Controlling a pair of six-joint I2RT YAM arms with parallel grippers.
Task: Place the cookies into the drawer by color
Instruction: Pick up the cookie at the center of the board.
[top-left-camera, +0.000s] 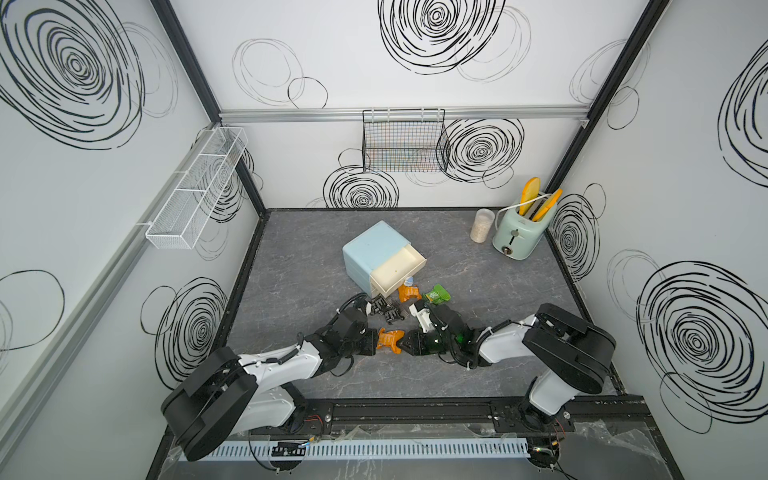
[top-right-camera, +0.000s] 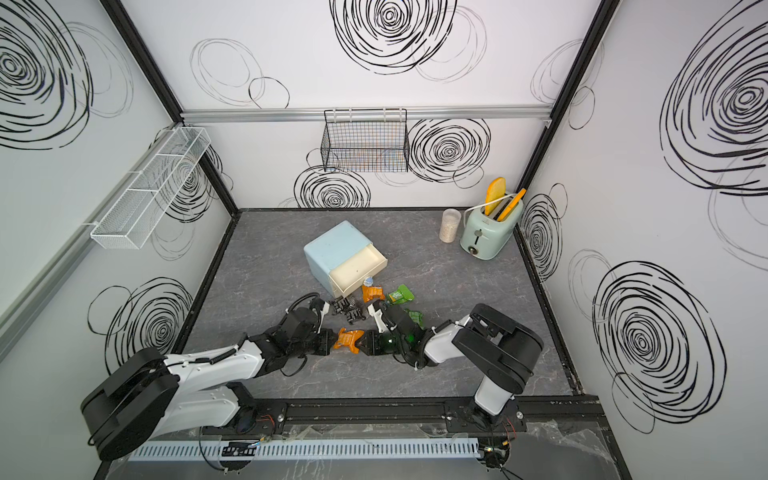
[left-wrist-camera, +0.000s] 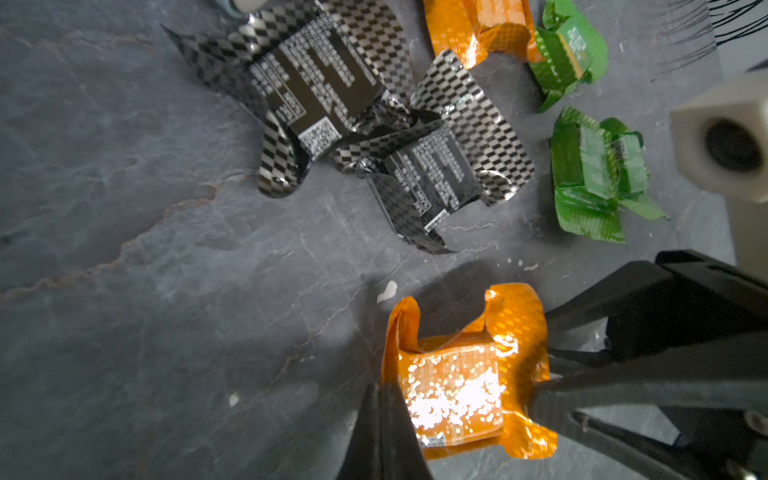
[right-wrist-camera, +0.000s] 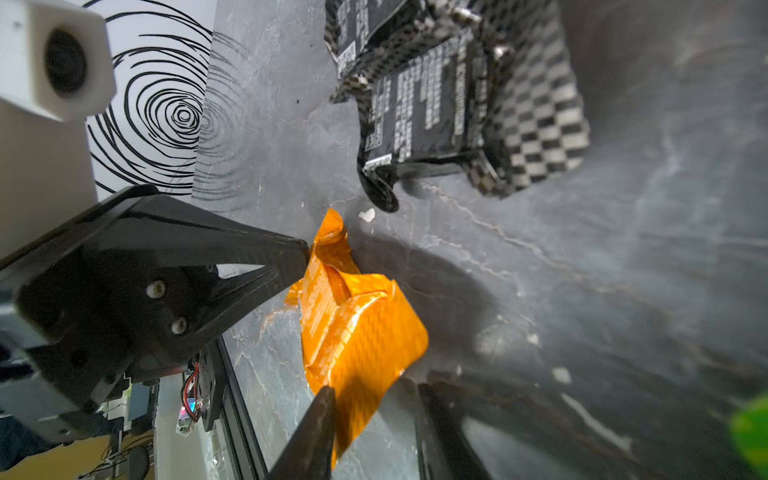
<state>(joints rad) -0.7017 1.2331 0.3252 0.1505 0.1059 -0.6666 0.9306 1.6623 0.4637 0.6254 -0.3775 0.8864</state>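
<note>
**Orange packet held at the left claw, right claw astride it**

- Nearest the robot, well short of the cabinet (top-left-camera: 368, 249): held orange packet (top-left-camera: 390, 340) between the two arms, its shadow on the table (top-left-camera: 478, 353) beneath.
- Left gripper (top-left-camera: 374, 341): closed, pinching one crimped end of the foil.
- Right gripper (top-left-camera: 407, 343): fingers parted on either side of the opposite flap. One finger (right-wrist-camera: 316, 432) lies against the foil, with a visible gap to the other. No clamp seen.
- Closer to the cabinet: two black packets (top-left-camera: 386, 309), overlapping, near its front corner.
- Beside them: one green packet (left-wrist-camera: 594, 178).
- Just in front of the cabinet: loose orange packet (top-left-camera: 409, 293) and a second green packet (top-left-camera: 437, 295), side by side below the open drawer (top-left-camera: 399, 266), which is pulled out.
- Beyond the cabinet, by the back wall: cup (top-left-camera: 482, 224) and toaster (top-left-camera: 517, 232).
</note>
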